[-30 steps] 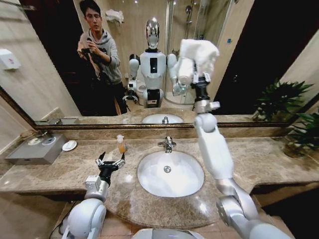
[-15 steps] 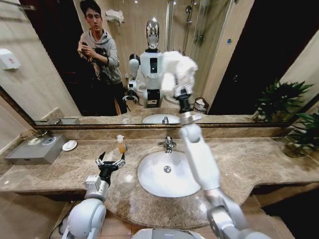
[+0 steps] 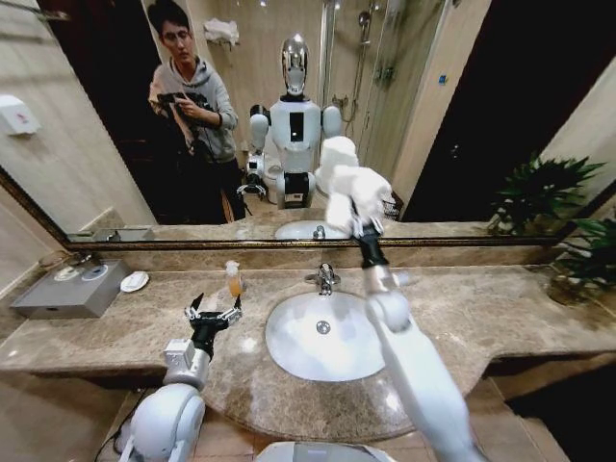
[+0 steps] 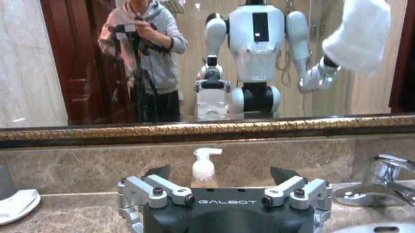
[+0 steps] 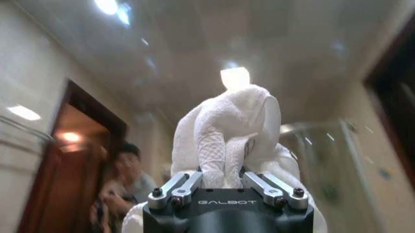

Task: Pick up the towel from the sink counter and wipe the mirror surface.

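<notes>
- 2 grippers are showing in the head view: the right gripper (image 3: 358, 218) is reaching up at the mirror surface (image 3: 452, 115), and the left gripper (image 3: 214, 312) is hovering low over the sink counter (image 3: 500, 308).
- The right gripper is clenching the towel (image 3: 353, 189); in the right wrist view the white cloth (image 5: 228, 136) is bunching up between the 2 closed fingers (image 5: 183, 185) and rising above them.
- The towel is bunching out from between the right gripper's fingers, against the lower part of the glass, just above the dark bronze frame.
- Below the right gripper, the faucet (image 3: 324, 278) and the white oval basin (image 3: 327, 337) are lying under its forearm.
- The left gripper is standing released, its 2 fingers (image 4: 155, 187) spreading wide with nothing between them.
- Straight ahead of the left gripper's open jaws, a soap dispenser (image 4: 204, 167) is standing near the back of the counter, well clear of the fingertips.
- To one side of the left gripper a small white dish (image 3: 134, 281) is resting on the counter, beside a grey tray (image 3: 67, 289).
- The towel is also showing in the left wrist view (image 4: 358, 34), far beyond the left gripper and high against the mirror.
</notes>
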Motion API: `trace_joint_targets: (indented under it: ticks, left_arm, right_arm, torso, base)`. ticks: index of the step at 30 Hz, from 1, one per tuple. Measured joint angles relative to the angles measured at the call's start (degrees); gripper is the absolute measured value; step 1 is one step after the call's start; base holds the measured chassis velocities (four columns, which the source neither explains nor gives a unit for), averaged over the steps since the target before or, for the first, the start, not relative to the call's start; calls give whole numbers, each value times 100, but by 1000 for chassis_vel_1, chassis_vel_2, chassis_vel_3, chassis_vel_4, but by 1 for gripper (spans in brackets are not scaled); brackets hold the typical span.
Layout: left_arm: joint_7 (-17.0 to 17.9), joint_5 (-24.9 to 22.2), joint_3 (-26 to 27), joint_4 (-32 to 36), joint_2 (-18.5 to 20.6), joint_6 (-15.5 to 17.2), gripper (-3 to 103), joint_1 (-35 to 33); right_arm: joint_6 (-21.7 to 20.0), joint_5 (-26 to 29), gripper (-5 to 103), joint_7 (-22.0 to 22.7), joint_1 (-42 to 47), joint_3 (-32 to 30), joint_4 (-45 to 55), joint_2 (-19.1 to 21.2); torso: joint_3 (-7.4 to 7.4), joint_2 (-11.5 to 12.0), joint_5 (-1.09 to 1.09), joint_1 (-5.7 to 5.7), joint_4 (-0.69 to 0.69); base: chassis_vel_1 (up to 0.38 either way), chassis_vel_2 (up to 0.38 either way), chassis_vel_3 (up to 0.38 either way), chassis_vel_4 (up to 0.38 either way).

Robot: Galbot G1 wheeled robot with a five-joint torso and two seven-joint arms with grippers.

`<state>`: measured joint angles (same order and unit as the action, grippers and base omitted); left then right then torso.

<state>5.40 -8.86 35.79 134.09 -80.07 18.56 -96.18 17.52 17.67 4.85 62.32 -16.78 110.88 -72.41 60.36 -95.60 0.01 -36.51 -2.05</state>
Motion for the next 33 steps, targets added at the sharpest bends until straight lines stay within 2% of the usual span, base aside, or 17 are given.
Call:
trace_joint_targets:
  ticks: [1,3,5,6,8,10,11,13,15,17,19,22,24,26,29,33]
  left_arm:
    - [0,0,0,0,0,0,100,0]
    - [1,1,1,0,-1,0,100,0]
    - [0,0,0,0,0,0,100,0]
    - [0,0,0,0,0,0,100,0]
    - [0,0,0,0,0,0,100,0]
    - [1,0,0,0,0,0,100,0]
    - [1,0,0,0,0,0,100,0]
    - [0,0,0,0,0,0,100,-1]
    - [1,0,1,0,-1,0,100,-1]
    - [0,0,0,0,0,0,100,0]
    - [0,0,0,0,0,0,100,0]
    - [1,0,0,0,0,0,100,0]
    - [0,0,0,0,-1,0,100,-1]
    - [0,0,0,0,-1,0,100,-1]
    - [0,0,0,0,0,0,100,0]
    - [0,0,0,0,0,0,100,0]
  right_arm:
    - [0,0,16,0,0,0,0,0]
    - [-359,130,16,530,691,-26,389,251]
    - [-732,357,16,943,1276,20,662,512]
    - [-732,357,16,943,1276,20,662,512]
    - [-1214,754,16,1222,1721,221,812,885]
    - [-1574,1107,16,1410,1859,341,831,1129]
    - [-1574,1107,16,1410,1859,341,831,1129]
    - [-2023,1651,16,1662,1902,454,773,1398]
    - [-2071,1718,16,1690,1898,465,745,1425]
    - [-2398,2202,16,1852,1877,539,585,1589]
    - [-2495,2355,16,1898,1876,562,558,1649]
    - [-2959,2860,16,2105,1705,840,379,2140]
    - [-3036,2897,16,2163,1624,949,332,2252]
    - [-3223,2909,16,2309,1332,1354,120,2579]
    - [-3261,2839,16,2329,1137,1645,-129,2739]
    - [-3290,2780,16,2333,878,2003,-592,2622]
  torso:
    - [0,0,0,0,0]
    - [0,0,0,0,-2]
    - [0,0,1,0,2]
    - [0,0,1,0,2]
    - [0,-1,1,1,2]
    - [0,-1,1,1,-1]
    - [0,-1,1,1,-1]
    - [0,0,0,0,-1]
    - [0,0,1,0,-2]
    - [1,0,2,-1,-1]
    - [1,0,2,-1,-1]
    - [1,0,0,0,1]
    - [1,0,-1,0,0]
    - [1,0,-1,-1,-1]
    - [1,0,-1,-1,-2]
    - [1,0,-4,-1,2]
  base:
    - [0,0,0,0]
    - [0,0,0,0]
    - [0,0,0,0]
    - [0,0,0,0]
    - [0,0,0,0]
    - [0,0,0,0]
    - [0,0,0,0]
    - [0,0,0,0]
    - [0,0,0,0]
    - [0,0,0,0]
    - [0,0,0,0]
    - [0,0,0,0]
    - [0,0,0,0]
    - [0,0,0,0]
    - [0,0,0,0]
    - [0,0,0,0]
